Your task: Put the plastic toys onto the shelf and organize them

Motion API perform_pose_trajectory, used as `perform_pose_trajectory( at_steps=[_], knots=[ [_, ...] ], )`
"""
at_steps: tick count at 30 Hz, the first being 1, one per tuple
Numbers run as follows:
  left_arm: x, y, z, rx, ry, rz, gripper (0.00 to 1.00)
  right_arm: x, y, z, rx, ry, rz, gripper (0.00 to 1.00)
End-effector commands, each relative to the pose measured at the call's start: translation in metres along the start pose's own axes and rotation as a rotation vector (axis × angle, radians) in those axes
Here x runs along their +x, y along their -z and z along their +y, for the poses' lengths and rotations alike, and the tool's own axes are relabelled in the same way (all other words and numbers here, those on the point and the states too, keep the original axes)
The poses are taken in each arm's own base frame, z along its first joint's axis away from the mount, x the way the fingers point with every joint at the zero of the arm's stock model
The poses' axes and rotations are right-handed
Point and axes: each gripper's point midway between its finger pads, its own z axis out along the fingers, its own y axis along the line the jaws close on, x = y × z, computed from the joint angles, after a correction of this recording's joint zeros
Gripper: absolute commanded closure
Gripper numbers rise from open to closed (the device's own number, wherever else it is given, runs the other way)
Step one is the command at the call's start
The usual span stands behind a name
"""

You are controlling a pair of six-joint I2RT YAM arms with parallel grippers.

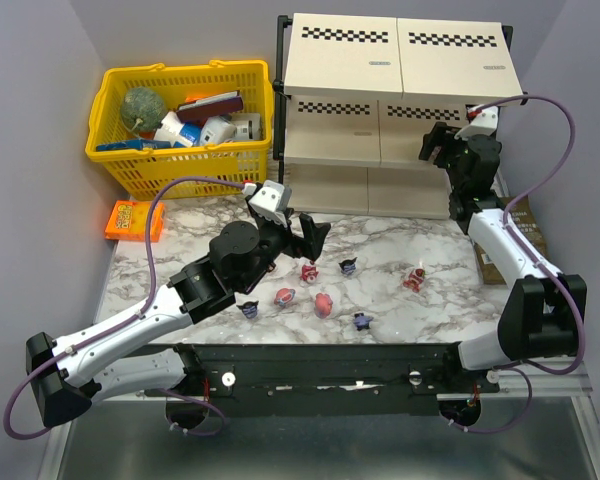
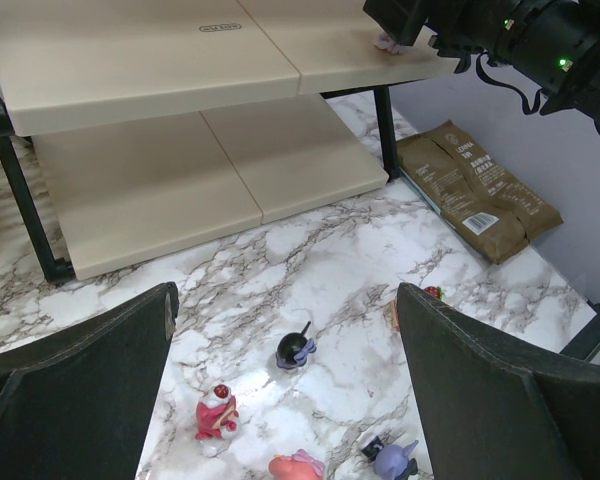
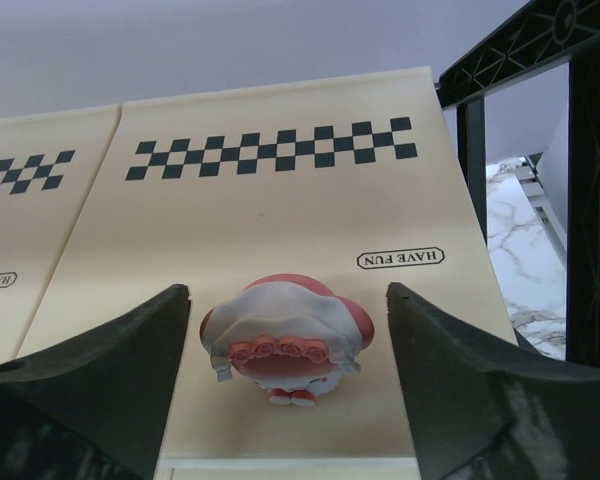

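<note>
Marble tabletop (image 1: pixel 435 250) w/ toys (image 1: pixel 323 303); right tool (image 3: pixel 287 293) straddles pink-white figurine (image 3: pixel 285 345) on shelf (image 3: pixel 280 200).

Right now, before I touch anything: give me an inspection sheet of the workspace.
Surface: marble table, toys scattered towards its near edge.
Job's things: eight toys seen loose on the table, among them a dark one and a red-pink one. One pink-and-white figurine stands on a shelf board.
Clutter: yellow basket of larger items, orange packet, brown bag.
Grippers: left gripper open above the loose toys. Right gripper open, fingers either side of the figurine, not touching it.
Cables: left cable and right cable, purple, looped free; no snag seen.
Surroundings: grey walls; nothing else seen.
</note>
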Motion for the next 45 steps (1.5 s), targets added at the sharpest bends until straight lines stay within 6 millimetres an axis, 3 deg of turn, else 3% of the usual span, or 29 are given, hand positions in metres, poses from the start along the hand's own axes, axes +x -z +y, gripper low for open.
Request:
perform_pose_trajectory(
  at_steps=[1,5,15,28,29,31,34,38,40,42,43,44,45],
  knots=[
    [-0.001,0.002,0.003,-0.009,0.000,-0.011,0.01,-0.018,0.003,0.001,-0.010,-0.013,-0.026,0.09],
    [-0.001,0.002,0.004,-0.011,0.001,-0.010,0.01,-0.025,0.007,0.002,-0.013,-0.021,-0.041,0.00],
    [-0.002,0.004,0.006,-0.019,0.006,-0.019,0.01,-0.030,0.021,0.003,-0.010,-0.053,-0.003,0.00],
    [-0.001,0.009,0.014,-0.045,0.006,-0.030,0.01,-0.018,0.079,0.001,-0.028,-0.092,0.064,0.00],
    [-0.001,0.010,0.014,-0.047,0.009,-0.030,0.01,-0.008,0.084,0.003,-0.036,-0.105,0.095,0.00],
    [0.000,0.012,0.016,-0.051,0.013,-0.030,0.01,-0.015,0.098,0.006,-0.059,-0.121,0.075,0.00],
    [0.002,0.014,0.020,-0.068,0.014,-0.029,0.01,-0.008,0.127,0.019,-0.107,-0.089,0.061,0.00],
    [0.003,0.018,0.031,-0.115,0.005,-0.036,0.01,0.004,0.161,0.059,-0.237,-0.054,0.073,0.00],
    [-0.001,0.020,0.040,-0.157,0.006,-0.055,0.01,0.010,0.176,0.068,-0.263,-0.065,0.074,0.00],
    [-0.003,0.025,0.048,-0.195,-0.002,-0.057,0.01,0.013,0.194,0.095,-0.368,-0.105,0.069,0.00],
    [-0.003,0.027,0.052,-0.209,-0.013,-0.059,0.01,0.037,0.202,0.103,-0.404,-0.101,0.101,0.00],
    [-0.004,0.029,0.055,-0.223,-0.019,-0.062,0.01,0.021,0.219,0.127,-0.511,-0.134,0.020,0.00],
    [-0.007,0.031,0.057,-0.234,-0.026,-0.068,0.01,0.028,0.225,0.135,-0.545,-0.140,0.019,0.00]
  ],
)
